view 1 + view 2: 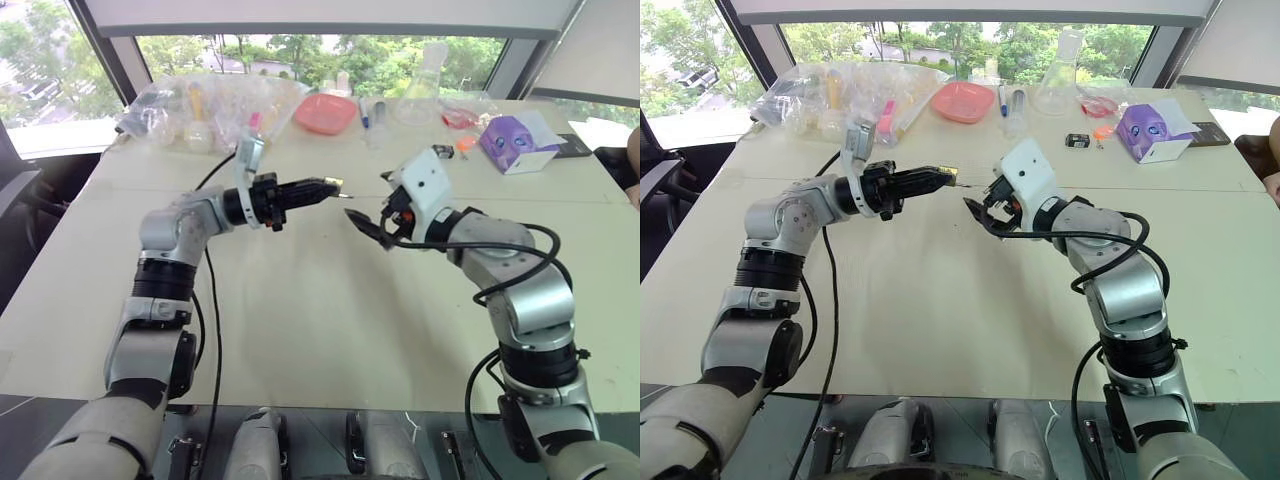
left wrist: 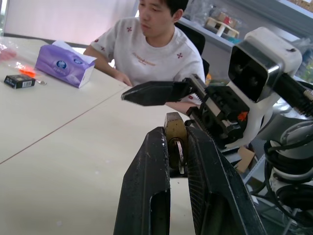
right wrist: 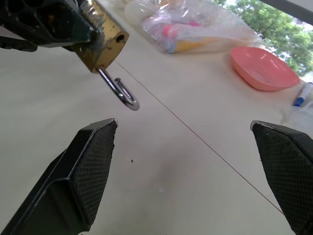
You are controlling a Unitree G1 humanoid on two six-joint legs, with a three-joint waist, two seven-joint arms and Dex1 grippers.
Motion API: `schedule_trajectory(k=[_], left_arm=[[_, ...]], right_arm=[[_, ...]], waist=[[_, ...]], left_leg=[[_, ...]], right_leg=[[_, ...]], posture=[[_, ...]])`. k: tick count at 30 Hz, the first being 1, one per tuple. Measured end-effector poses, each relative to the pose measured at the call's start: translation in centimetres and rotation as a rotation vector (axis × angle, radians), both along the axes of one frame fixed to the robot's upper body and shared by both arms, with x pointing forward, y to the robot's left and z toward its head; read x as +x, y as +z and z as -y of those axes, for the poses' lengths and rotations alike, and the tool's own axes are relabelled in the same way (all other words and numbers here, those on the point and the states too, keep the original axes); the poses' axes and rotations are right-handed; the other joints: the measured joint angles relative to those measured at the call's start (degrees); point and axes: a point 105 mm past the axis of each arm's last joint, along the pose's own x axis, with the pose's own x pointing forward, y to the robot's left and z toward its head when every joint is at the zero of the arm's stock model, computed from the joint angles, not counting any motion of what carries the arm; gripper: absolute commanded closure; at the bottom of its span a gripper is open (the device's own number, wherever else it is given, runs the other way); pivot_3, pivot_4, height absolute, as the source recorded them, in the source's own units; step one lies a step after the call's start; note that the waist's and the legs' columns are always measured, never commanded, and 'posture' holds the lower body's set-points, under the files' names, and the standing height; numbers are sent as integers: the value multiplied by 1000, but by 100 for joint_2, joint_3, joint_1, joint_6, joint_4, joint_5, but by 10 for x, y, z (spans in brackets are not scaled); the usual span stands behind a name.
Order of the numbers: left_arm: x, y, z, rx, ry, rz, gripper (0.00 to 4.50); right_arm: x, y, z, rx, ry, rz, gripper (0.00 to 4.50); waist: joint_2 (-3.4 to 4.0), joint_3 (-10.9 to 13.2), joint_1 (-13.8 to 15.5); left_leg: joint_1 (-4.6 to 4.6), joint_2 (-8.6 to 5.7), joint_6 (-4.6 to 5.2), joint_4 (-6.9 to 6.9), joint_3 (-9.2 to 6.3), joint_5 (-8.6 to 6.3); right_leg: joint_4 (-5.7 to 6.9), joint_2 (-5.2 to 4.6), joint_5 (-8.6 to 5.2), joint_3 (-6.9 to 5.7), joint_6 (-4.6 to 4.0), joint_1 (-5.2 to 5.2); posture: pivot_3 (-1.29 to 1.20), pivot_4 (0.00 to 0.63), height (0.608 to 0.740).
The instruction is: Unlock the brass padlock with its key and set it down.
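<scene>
The brass padlock (image 3: 105, 36) is held above the table between the fingers of my left gripper (image 1: 335, 187), which is shut on it. Its silvery shackle (image 3: 122, 93) hangs swung out of the body at one end. In the left wrist view the padlock (image 2: 174, 129) sits clamped between the two black fingers. My right gripper (image 1: 372, 203) hovers just to the right of the lock, facing it, jaws wide open and holding nothing. One of its fingers (image 2: 151, 93) reaches past the lock's end without touching it. I cannot make out the key.
At the table's far side lie clear plastic bags (image 1: 200, 110), a pink bowl (image 1: 325, 112), a glass flask (image 1: 420, 95), a small black box (image 1: 442, 151), an orange item (image 1: 466, 143) and a purple tissue box (image 1: 515, 143). A person (image 2: 156, 49) sits at the table's right.
</scene>
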Motion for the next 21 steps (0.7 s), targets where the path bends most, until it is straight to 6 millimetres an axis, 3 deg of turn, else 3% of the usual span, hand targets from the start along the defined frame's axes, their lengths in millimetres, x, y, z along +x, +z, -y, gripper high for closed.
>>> schedule_trajectory(k=[4,7,11,18,21], left_arm=[[0,0,-1,2,1,2,4500],[0,-1,0,4,-3,1,4500],[0,-1,0,6,-5,-1,4500],[-4,-3,0,-6,-23,-15,4500],[-4,-3,0,-3,-26,-29,4500]], right_arm=[[8,-6,20,-54,-96,6,40],[14,5,26,-16,-141,38,40],[15,22,17,57,-111,76,40],[4,14,-9,83,22,26,40],[2,12,-10,75,36,21,40]], waist=[[0,0,-17],[0,0,-33],[0,0,-19],[0,0,-5],[0,0,-10]], left_leg=[[0,1,3,-1,0,-2],[0,3,2,-3,0,-1],[0,3,2,-2,1,-1],[-2,1,3,-1,-2,-1],[-2,1,3,-1,-2,-1]], right_leg=[[-3,1,0,1,0,0],[0,4,0,1,0,-4],[-1,3,0,1,0,-3],[-3,0,0,1,0,-2],[-3,1,0,1,0,-2]], posture=[[0,150,733],[0,150,733],[0,150,733],[0,150,733],[0,150,733]])
